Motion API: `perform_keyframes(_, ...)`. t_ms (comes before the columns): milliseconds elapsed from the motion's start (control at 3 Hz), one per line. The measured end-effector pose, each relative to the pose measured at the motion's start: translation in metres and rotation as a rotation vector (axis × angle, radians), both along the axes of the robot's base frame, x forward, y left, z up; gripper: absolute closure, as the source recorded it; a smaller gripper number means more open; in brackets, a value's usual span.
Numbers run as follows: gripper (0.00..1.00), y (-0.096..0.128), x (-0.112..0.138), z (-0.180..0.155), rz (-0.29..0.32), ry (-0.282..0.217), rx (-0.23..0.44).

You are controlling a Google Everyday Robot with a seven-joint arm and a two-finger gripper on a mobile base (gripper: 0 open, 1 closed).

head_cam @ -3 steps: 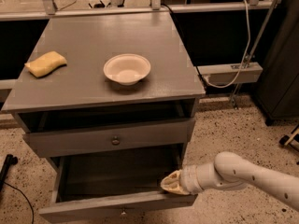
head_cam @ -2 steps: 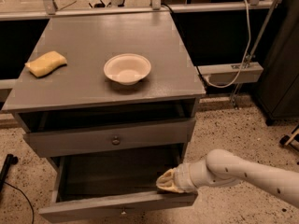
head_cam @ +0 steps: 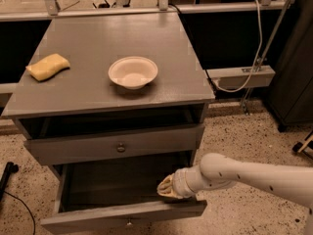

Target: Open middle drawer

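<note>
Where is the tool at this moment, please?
In the camera view, the tool sits low and right of centre, reaching into the open middle drawer near its right front corner.

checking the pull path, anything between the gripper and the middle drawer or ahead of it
Nothing visible. The gripper sits inside the pulled-out middle drawer, just behind its front's right end; beyond the front is out of view.
</note>
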State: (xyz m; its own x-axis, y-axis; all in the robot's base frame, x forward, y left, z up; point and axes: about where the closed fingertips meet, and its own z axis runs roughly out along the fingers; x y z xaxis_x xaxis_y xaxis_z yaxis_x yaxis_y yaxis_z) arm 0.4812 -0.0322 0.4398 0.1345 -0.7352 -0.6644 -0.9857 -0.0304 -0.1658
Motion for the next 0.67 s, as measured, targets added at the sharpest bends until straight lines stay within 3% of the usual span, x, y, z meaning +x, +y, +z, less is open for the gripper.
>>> perform_keyframes(667, 1.00, -0.002, 0.012, -0.024, 0.027, 0.046, -0.006)
